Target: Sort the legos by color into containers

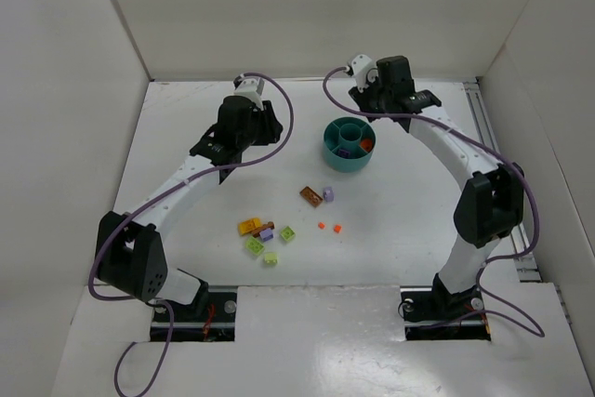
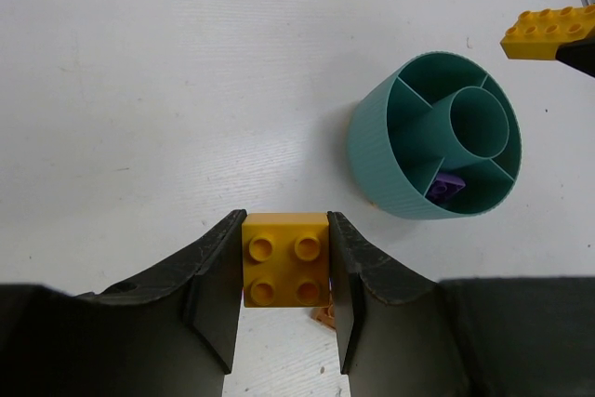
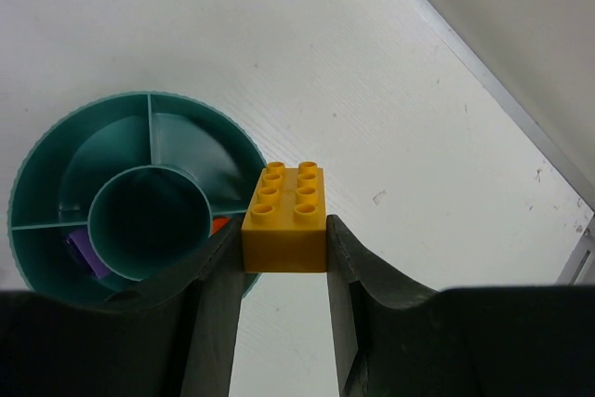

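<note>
The round teal dish (image 1: 328,146) stands at the table's far middle. A lilac brick (image 2: 446,187) and an orange-red piece (image 3: 219,225) lie in its outer compartments. My left gripper (image 1: 240,132) hovers left of the dish (image 2: 386,169), shut on an orange-yellow 2x2 brick (image 2: 285,259). My right gripper (image 1: 386,99) hovers by the dish's far right rim (image 3: 56,137), shut on an orange-yellow 2x4 brick (image 3: 286,216). This brick also shows in the left wrist view (image 2: 548,33). Loose legos lie nearer: a brown brick (image 1: 311,195), a lilac one (image 1: 328,194), two tiny orange-red pieces (image 1: 330,227), and a mixed cluster (image 1: 263,237).
White walls enclose the table on the left, back and right. A metal rail (image 1: 483,127) runs along the right edge. Purple cables loop from both wrists. The arm bases (image 1: 191,299) stand at the near edge.
</note>
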Available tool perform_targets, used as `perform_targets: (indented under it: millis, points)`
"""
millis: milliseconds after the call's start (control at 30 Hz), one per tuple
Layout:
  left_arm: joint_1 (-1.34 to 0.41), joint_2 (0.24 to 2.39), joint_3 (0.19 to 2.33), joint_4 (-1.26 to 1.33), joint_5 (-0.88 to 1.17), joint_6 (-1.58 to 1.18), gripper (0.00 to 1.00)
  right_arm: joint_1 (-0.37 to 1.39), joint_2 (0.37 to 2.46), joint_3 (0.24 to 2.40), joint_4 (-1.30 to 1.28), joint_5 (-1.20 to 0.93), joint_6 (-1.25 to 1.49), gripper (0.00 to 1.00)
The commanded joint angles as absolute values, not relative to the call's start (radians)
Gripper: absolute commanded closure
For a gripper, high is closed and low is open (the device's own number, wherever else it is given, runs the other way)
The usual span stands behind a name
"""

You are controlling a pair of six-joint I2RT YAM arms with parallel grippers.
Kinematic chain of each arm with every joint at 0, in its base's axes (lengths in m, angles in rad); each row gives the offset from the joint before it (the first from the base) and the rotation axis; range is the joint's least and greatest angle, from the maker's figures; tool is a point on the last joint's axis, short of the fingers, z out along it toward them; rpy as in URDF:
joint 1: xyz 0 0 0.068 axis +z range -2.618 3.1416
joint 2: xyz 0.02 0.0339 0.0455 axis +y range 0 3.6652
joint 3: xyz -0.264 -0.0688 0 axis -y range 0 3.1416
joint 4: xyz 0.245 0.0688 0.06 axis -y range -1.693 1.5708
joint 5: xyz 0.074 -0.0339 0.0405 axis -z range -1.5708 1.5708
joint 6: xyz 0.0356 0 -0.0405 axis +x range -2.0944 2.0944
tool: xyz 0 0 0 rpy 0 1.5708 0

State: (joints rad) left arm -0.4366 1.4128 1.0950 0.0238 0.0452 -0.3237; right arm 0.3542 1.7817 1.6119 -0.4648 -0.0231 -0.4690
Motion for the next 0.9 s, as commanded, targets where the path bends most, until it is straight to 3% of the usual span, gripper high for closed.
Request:
perform_targets:
  millis: [0, 500, 867]
  points:
    - [-0.431, 1.404, 1.14, 0.034, 0.057, -0.325, 1.0, 0.373, 1.781, 1.666, -0.439, -0.066, -0.494, 1.0]
    - [-0.431, 1.404, 1.118, 0.025, 0.048, -0.316, 1.0, 0.387, 1.928, 1.805, -0.503, -0.047, -0.471, 1.0]
    - [-0.422, 1.394, 1.109, 0.015, 0.048, -0.298, 1.0, 0.387, 1.905, 1.755, -0.543, -0.072, -0.403, 1.0]
